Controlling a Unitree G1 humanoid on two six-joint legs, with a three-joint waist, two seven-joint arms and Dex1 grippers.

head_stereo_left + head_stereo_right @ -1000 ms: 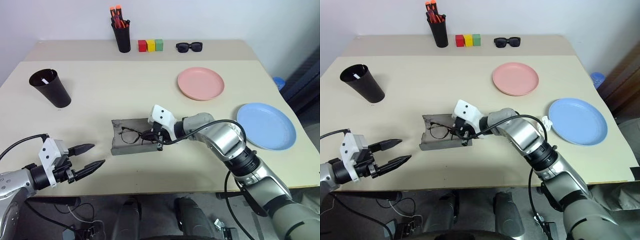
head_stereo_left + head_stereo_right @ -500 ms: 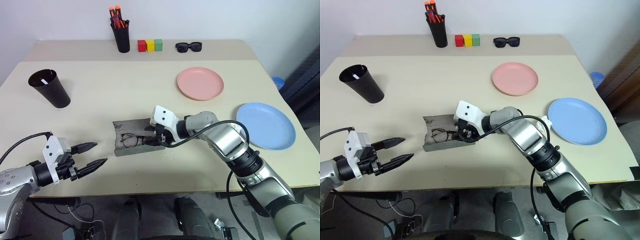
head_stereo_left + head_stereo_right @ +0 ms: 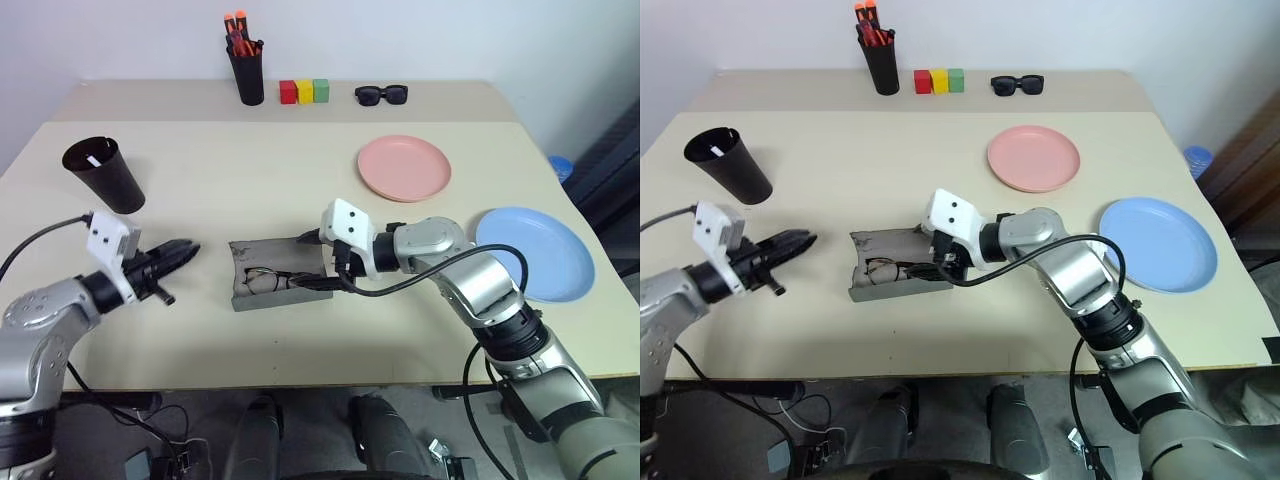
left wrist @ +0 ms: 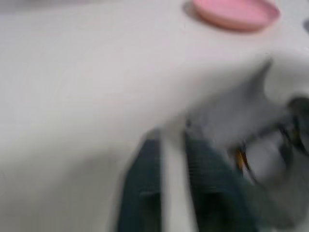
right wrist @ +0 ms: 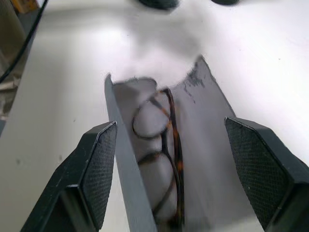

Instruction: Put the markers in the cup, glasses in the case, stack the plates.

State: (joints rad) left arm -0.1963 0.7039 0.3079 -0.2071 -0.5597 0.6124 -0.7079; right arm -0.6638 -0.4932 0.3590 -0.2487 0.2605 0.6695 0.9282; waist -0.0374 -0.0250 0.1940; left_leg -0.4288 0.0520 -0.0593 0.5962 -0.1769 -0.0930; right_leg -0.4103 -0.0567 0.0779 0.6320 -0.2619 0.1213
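Centrally, I log the grey case [image 3: 272, 276] lying open with the glasses [image 5: 161, 145] inside; my right gripper [image 3: 318, 262], fingers spread wide, sits at its right end holding nothing. Left gripper [image 3: 178, 254], fingers pressed together and empty, points at the case from mid-left. Cup [image 3: 103, 175] upper left; plates [image 3: 404, 167] right.

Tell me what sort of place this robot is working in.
Probably a lab or office test room, not a home: a plain beige table against a bare white wall, set with staged props such as three coloured blocks, a pen holder and two plastic plates.
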